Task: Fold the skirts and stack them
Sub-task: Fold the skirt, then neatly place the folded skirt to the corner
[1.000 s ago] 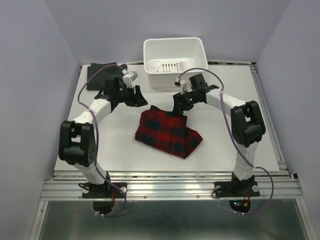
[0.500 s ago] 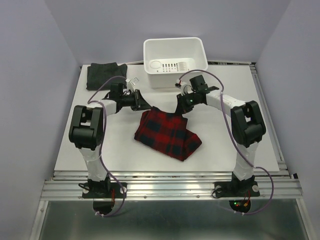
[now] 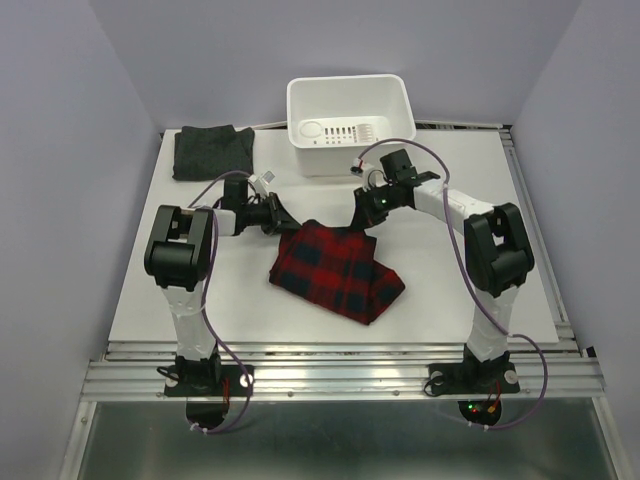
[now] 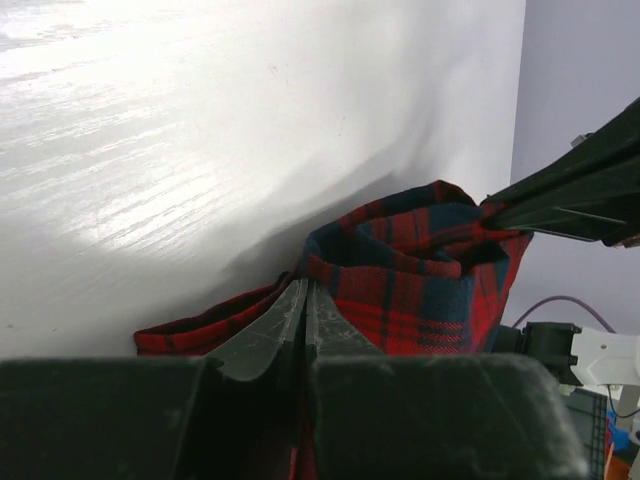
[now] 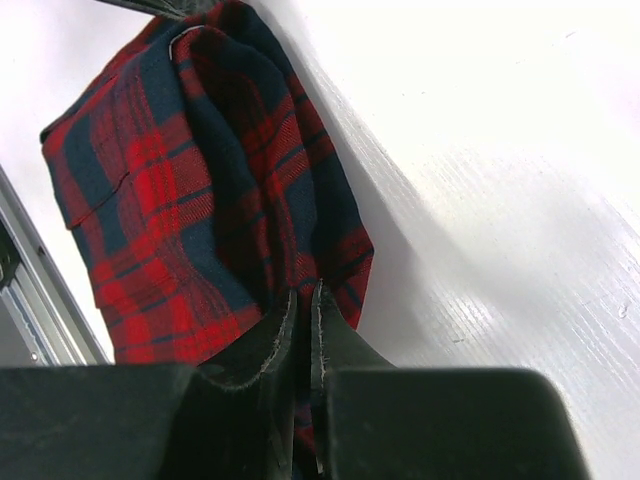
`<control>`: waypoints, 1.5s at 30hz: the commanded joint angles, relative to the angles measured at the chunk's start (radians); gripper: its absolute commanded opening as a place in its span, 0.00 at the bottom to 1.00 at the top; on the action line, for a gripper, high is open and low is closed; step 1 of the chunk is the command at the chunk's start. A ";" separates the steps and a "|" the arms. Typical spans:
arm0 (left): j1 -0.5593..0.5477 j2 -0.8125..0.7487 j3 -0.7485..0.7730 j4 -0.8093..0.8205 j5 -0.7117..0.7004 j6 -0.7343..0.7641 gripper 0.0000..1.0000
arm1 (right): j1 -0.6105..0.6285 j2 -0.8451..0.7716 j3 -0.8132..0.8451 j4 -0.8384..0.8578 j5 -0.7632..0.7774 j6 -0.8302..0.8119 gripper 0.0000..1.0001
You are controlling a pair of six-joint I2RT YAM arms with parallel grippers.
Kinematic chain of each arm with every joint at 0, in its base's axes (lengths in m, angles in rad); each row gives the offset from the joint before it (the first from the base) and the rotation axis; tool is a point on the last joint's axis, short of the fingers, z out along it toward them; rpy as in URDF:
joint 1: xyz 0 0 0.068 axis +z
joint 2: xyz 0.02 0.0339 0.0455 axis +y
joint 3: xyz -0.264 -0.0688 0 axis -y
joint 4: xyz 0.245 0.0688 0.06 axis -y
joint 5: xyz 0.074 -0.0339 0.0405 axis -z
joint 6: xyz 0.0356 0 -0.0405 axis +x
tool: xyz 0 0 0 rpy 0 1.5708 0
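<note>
Top external view is showing the plaid skirt (image 3: 335,270) lying bunched in the middle of the white surface (image 3: 450,290), with its long axis running from upper left to lower right. Its upper edge is stretching between the two arms. The left gripper (image 3: 283,218) is meeting that edge at its left corner and the right gripper (image 3: 362,222) is meeting it at its right corner, so the rest of the cloth is lying below both, toward the bottom of the frame. Neither arm is sitting nearer than the other. Any fold is probably going to mean both carrying this edge down over the body together. The grey skirt (image 3: 213,152) is resting folded in the upper left, well apart, beside the white tub (image 3: 350,140) at top centre. Pale lilac walls are closing in three sides.

Left wrist view is showing the left gripper (image 4: 305,290) with jaws pressed together, red cloth peeking out beneath them, seemingly pinching the plaid skirt (image 4: 420,270), which is rising in a hump right of centre.

Right wrist view is showing the right gripper (image 5: 300,300) with jaws nearly touching and nipping a fold of the plaid skirt (image 5: 200,180), which is spreading toward the upper left.
</note>
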 commanded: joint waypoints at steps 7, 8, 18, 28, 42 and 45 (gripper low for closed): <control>0.048 0.005 -0.038 0.007 -0.081 0.004 0.18 | 0.009 -0.081 -0.029 -0.088 0.051 -0.073 0.01; 0.052 0.005 -0.036 -0.004 -0.093 0.014 0.18 | 0.009 -0.086 -0.035 -0.090 0.051 -0.074 0.01; 0.068 0.007 -0.033 -0.053 -0.151 0.043 0.03 | 0.009 -0.158 -0.072 -0.150 0.082 -0.093 0.01; 0.082 -0.061 -0.054 -0.001 -0.079 0.031 0.01 | 0.009 -0.141 -0.055 -0.160 0.074 -0.079 0.01; 0.102 -0.090 -0.042 0.002 -0.063 0.071 0.10 | 0.009 -0.160 -0.212 -0.096 0.184 -0.120 0.03; 0.099 -0.183 -0.050 0.013 -0.033 0.103 0.33 | 0.009 -0.134 -0.149 -0.096 0.201 -0.107 0.07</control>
